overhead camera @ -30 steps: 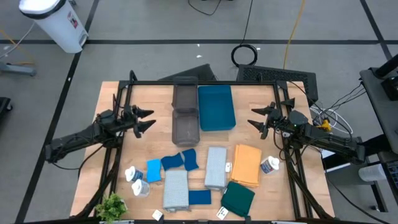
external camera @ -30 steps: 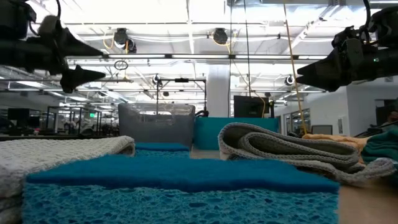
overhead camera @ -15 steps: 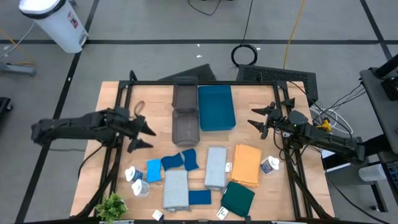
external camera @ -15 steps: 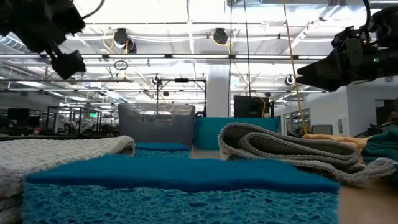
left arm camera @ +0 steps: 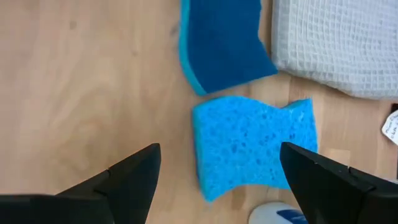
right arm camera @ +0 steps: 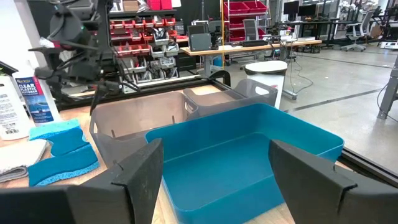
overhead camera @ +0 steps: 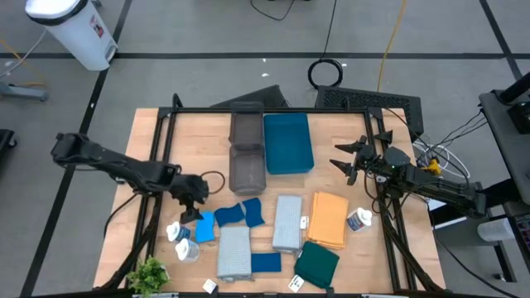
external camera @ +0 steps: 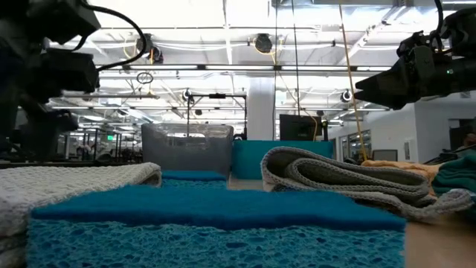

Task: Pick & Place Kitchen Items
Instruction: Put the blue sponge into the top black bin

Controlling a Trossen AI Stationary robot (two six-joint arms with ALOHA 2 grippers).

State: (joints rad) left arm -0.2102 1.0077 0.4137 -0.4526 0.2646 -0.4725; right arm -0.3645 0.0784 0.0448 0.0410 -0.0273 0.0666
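The left gripper (left arm camera: 217, 167) hangs spread wide above the small wavy-edged bright-blue sponge (left arm camera: 254, 144), one finger off each side, nothing grasped; that sponge lies flat on the wooden table (overhead camera: 331, 145), left of centre, just beside a darker blue sponge (left arm camera: 221, 42) and a grey waffle-weave cloth (left arm camera: 339, 43); the right gripper (overhead camera: 344, 159) waits unclenched and empty at the right, facing the teal rectangular tray (right arm camera: 249, 155).

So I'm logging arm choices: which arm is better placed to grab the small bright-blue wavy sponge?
Left. The left gripper hangs open directly over the small bright-blue wavy sponge, fingers on either side. The right gripper waits open by the teal rectangular tray.
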